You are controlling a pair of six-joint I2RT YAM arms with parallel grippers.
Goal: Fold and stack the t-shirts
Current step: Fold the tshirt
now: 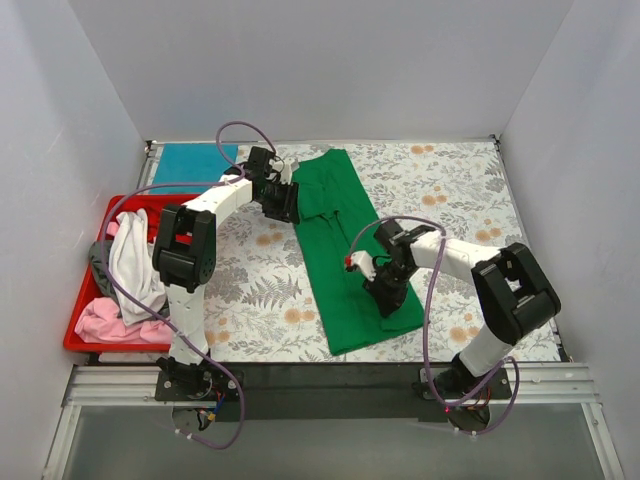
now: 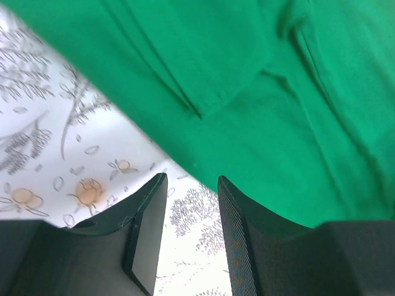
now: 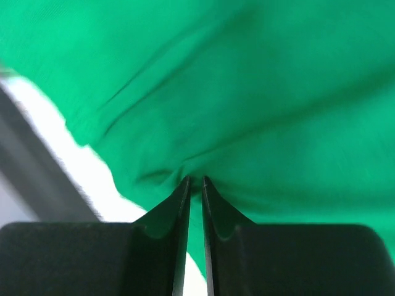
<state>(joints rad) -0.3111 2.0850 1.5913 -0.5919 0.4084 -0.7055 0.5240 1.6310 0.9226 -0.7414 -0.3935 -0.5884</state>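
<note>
A bright green t-shirt [image 1: 335,250] lies lengthwise on the table, partly folded into a long strip. My left gripper [image 1: 290,205] is open and empty at the shirt's left edge near its far end. In the left wrist view its jaws [image 2: 191,179] stand apart over the floral cloth, with the green shirt [image 2: 278,92] just beyond. My right gripper [image 1: 388,298] is on the shirt's near right part. In the right wrist view it [image 3: 195,180] is shut on a pinch of the green cloth [image 3: 247,92]. A folded teal-blue t-shirt [image 1: 195,160] lies at the back left.
A red tray [image 1: 72,335] at the left holds a white shirt [image 1: 135,255], a pink shirt [image 1: 105,320] and a dark grey shirt [image 1: 98,262]. The grey floral table cloth [image 1: 450,190] covers the table. White walls enclose the back and sides.
</note>
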